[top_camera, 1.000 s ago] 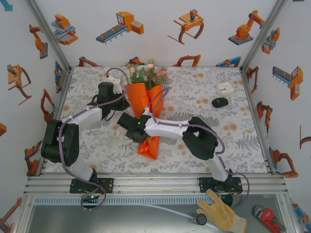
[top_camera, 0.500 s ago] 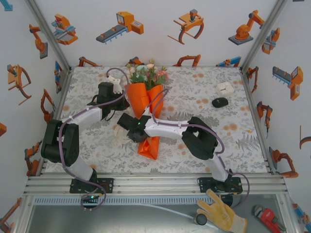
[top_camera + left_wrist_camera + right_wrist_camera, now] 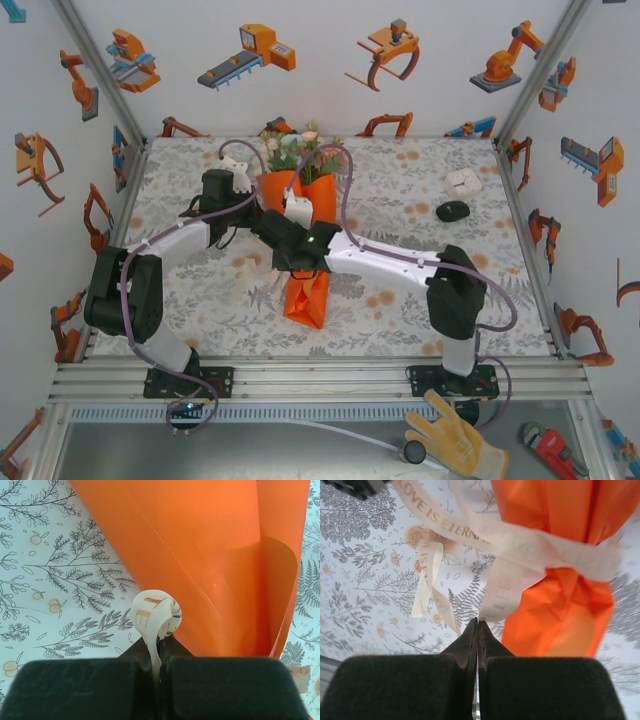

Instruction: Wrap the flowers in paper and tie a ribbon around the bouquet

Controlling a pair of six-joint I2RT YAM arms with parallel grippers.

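Observation:
The bouquet lies lengthwise mid-table: an orange paper (image 3: 305,295) cone with the pink, white and green flowers (image 3: 300,150) at its far end. A cream printed ribbon (image 3: 520,542) is wound round the crumpled narrow part of the paper (image 3: 560,610). My right gripper (image 3: 477,622) is shut on a strand of it, just left of the cone (image 3: 268,222). My left gripper (image 3: 161,640) is shut on another stretch that curls into a small loop (image 3: 156,614) in front of the paper (image 3: 210,555). It sits left of the cone's wide end (image 3: 245,205). Loose ribbon tails (image 3: 427,580) lie on the cloth.
A white box (image 3: 463,180) and a black oval object (image 3: 452,211) sit at the back right. The leaf-print tablecloth (image 3: 400,170) is walled on three sides. A yellow glove (image 3: 455,435) and a red wrench (image 3: 550,448) lie in front of the rail.
My right gripper has shut on the ribbon and lifted it up above the cone's near left side. The left arm has stayed put.

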